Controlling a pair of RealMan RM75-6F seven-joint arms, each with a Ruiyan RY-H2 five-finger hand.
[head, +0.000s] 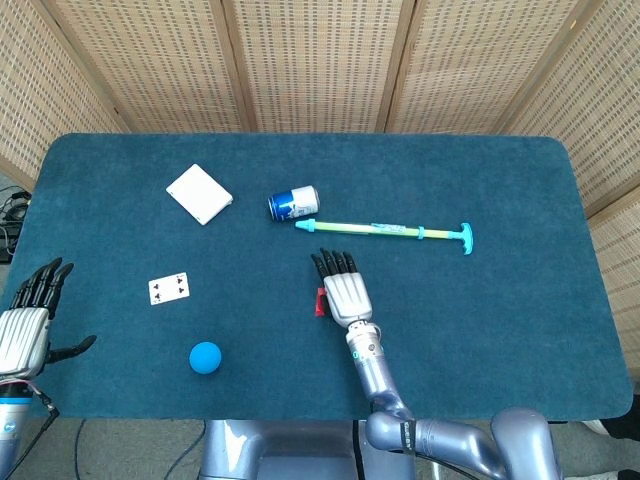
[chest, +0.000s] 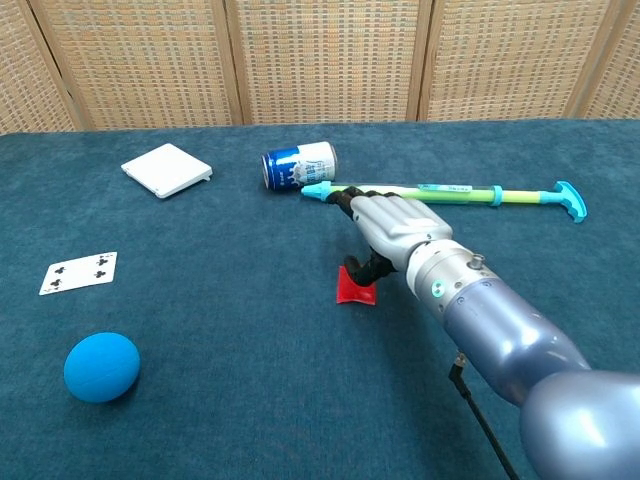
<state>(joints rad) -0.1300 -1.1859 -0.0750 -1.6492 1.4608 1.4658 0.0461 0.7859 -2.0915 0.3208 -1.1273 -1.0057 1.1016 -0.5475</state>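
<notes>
Red tile (chest: 356, 287): on the worktop (head: 500, 330) near its front middle; we see it slightly buckled under the thumb of the right hand (chest: 392, 230).
Right hand: palm down, thumb touching the tile, seemingly pressing it onto the cloth; we cannot tell a firm hold.
Tile axis: roughly square, lying slightly buckled on the cloth.
Left hand (head: 25, 325): spread, holding nothing, at the worktop's left edge.

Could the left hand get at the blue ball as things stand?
Probably yes: the left hand hangs open at the table's edge, and only bare cloth lies between it and the blue ball.
</notes>
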